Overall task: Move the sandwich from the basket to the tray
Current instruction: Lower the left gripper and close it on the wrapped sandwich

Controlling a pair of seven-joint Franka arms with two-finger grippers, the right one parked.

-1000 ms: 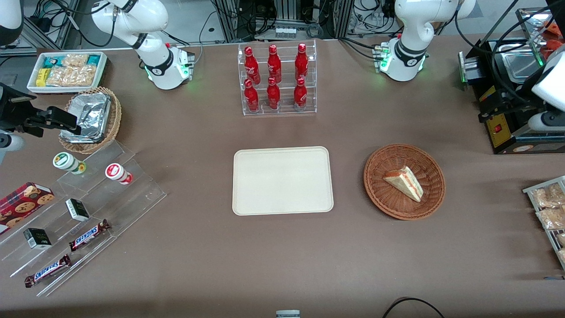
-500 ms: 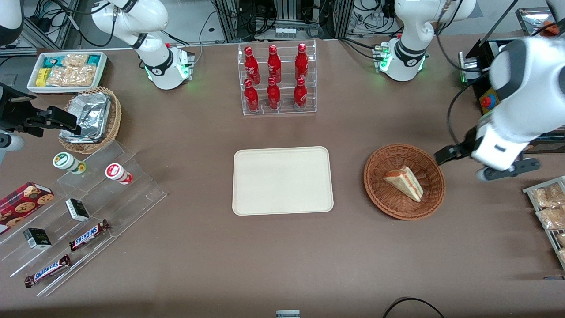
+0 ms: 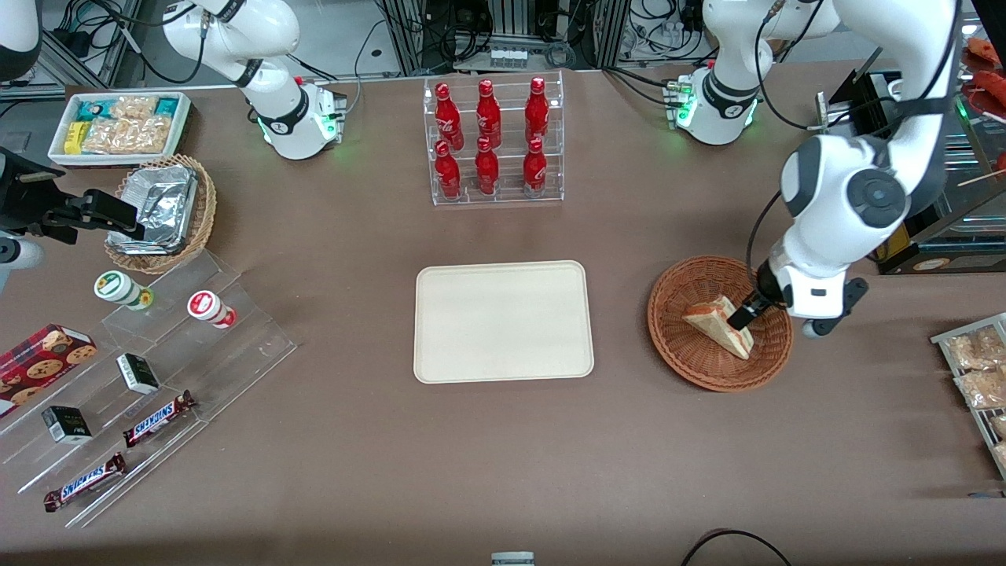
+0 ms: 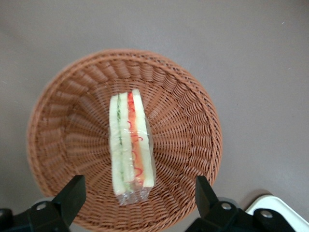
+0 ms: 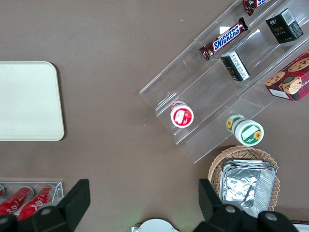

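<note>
The gripper (image 3: 743, 317) hangs right above the basket (image 3: 677, 346), fingers (image 4: 71, 195) spread wide with nothing between them. The sandwich (image 3: 719, 325) lies in the basket, under the gripper. Beside the basket, on the brown surface (image 3: 503, 456), the tray (image 3: 501, 321) sits bare.

Gripper (image 3: 747, 313) swung in, now above sandwich (image 3: 719, 325), spread.
</note>
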